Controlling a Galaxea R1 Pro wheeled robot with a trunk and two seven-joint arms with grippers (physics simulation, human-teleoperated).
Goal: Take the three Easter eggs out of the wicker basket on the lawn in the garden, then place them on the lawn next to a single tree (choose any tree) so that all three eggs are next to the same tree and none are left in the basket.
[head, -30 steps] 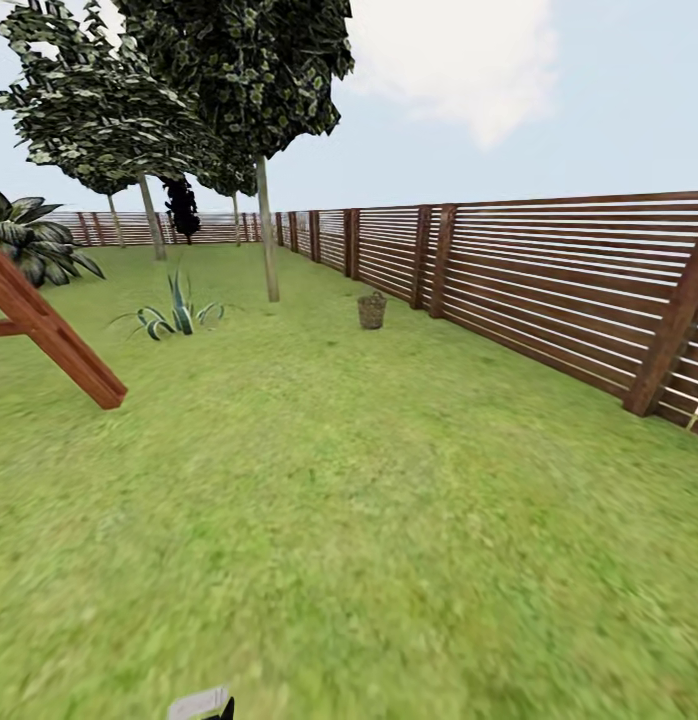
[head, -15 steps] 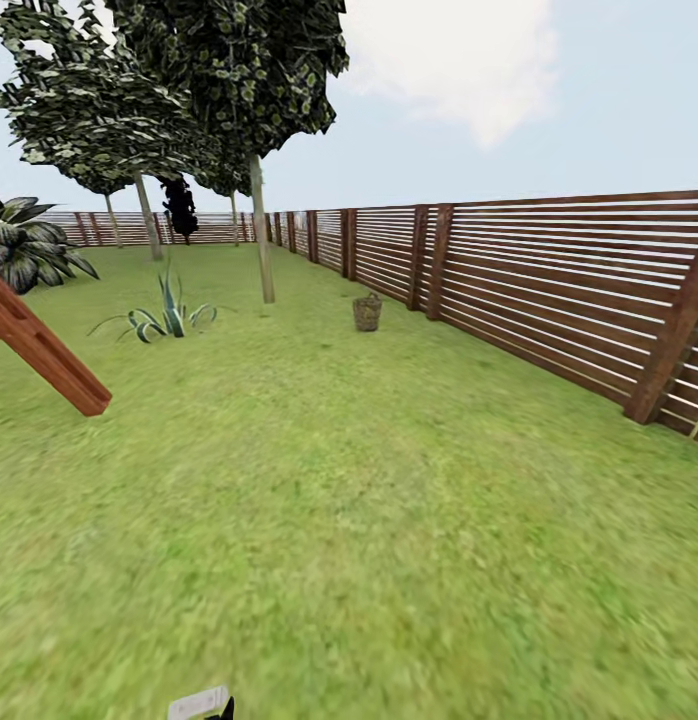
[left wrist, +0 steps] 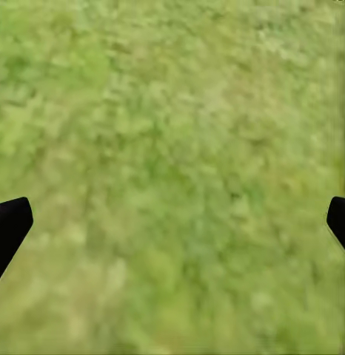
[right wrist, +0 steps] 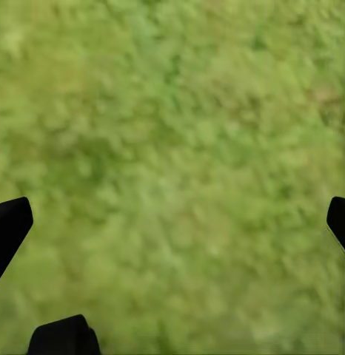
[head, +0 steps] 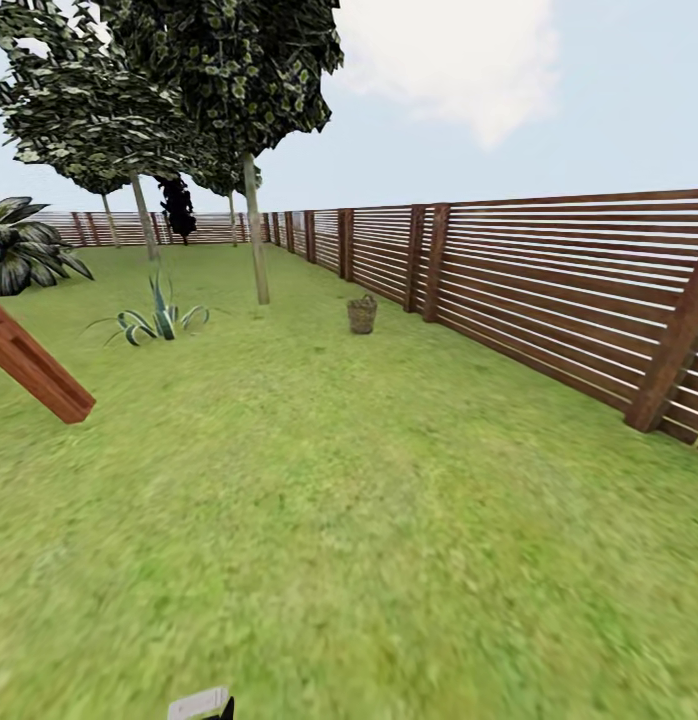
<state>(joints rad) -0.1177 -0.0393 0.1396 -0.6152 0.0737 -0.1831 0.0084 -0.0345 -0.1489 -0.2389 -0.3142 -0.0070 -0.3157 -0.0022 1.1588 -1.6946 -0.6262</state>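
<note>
I see the wicker basket (head: 362,314) standing upright far ahead on the lawn (head: 349,520), near the wooden fence (head: 549,290); the tree (head: 255,240) rises just to its left; I can't make out eggs from here; left gripper (left wrist: 172,225) and right gripper (right wrist: 172,225) both spread wide over bare grass.

Bright, even daylight; nearby lawn (head: 389,560) renders blurry.

Brown basket (head: 362,314) (mottled green lawn (head: 339,520)).
</note>
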